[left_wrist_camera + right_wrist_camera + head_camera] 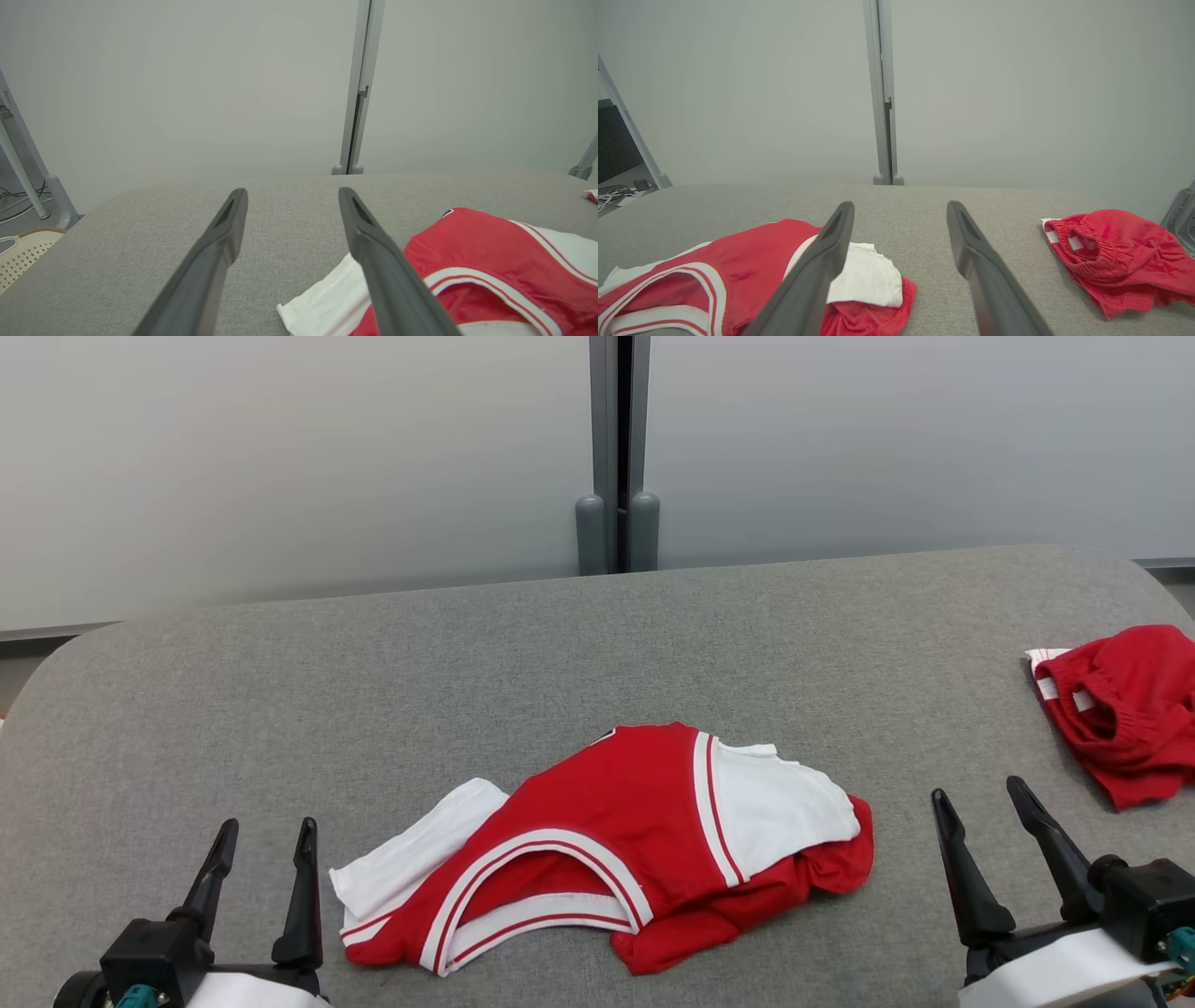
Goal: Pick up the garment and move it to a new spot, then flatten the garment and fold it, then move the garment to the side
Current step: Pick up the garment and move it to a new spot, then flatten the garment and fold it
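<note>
- The left gripper point(268, 823) hovers low at the table's point(280, 663) near left edge. Its fingers are spread wide, hold nothing, and sit just beside the garment's white sleeve. This looks like a ready pose before the first pick.
- The garment point(597, 821), a red and white jersey, lies crumpled at the near centre of the table, between the two grippers. One white sleeve trails left and a white panel is folded over on the right. It is neither flattened nor folded, so I judge the task has barely begun.
- The right gripper point(977, 790) hangs at the near right, fingers likewise spread and empty, apart from the jersey's right hem.
- A pair of red shorts point(1130, 709) lies bunched at the far right, well apart from the jersey. It probably marks the side spot for finished pieces.
- The left wrist view adds cables point(18, 196) and a cream perforated object point(18, 252) off the table's left end, outside the head view's frame.
- The head view gives both grippers flanking the jersey at once.
- The right wrist view shows the shorts' gathered waistband point(1092, 242) more clearly, and red cloth tucked under the jersey's white panel.
</note>
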Motion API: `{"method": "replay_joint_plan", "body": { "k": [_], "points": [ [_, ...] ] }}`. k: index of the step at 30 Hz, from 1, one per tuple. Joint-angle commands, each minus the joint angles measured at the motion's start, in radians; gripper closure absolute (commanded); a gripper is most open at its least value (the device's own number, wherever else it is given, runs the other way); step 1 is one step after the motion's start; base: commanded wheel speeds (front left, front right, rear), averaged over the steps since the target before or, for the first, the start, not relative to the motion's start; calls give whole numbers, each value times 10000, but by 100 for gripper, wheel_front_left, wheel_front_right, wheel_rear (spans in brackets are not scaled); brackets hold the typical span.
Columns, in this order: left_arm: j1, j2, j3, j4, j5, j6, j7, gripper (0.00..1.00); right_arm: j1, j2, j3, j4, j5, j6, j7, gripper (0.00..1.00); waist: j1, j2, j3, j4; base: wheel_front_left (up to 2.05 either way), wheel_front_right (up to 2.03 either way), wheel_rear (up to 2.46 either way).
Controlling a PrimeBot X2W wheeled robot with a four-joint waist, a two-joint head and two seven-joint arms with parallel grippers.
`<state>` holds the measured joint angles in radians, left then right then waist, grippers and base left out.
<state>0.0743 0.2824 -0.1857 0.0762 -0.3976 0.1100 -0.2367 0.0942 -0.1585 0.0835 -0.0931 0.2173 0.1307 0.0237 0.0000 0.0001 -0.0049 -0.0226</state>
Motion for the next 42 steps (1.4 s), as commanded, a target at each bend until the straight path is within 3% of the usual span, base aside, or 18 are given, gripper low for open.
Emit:
{"method": "replay_joint_plan", "body": {
  "k": [1,21,25,34,42],
  "points": [
    [50,76,-5,-73,11,70,47,0,72,-48,14,-23,0,-2,27,0,0,-1,3,2,0,0,0],
    [-137,18,-641,-918,336,311,596,0,-34,-11,-33,-76,36,0,55,0,0,-1,132,137,0,0,0],
    [-730,-178,-1565,-1212,687,-104,1076,0,-160,46,-58,-144,17,0,43,0,0,-1,426,156,0,0,0],
    [-2293,-1085,-4054,-437,952,-1817,2060,0,-660,148,185,-73,61,-2,-115,0,0,-1,1359,-359,0,0,0],
    [-3257,-1542,-5183,1415,879,-2262,2057,0,-975,285,141,139,85,-2,-372,0,0,-1,2017,-990,0,0,0]
  ]
}}
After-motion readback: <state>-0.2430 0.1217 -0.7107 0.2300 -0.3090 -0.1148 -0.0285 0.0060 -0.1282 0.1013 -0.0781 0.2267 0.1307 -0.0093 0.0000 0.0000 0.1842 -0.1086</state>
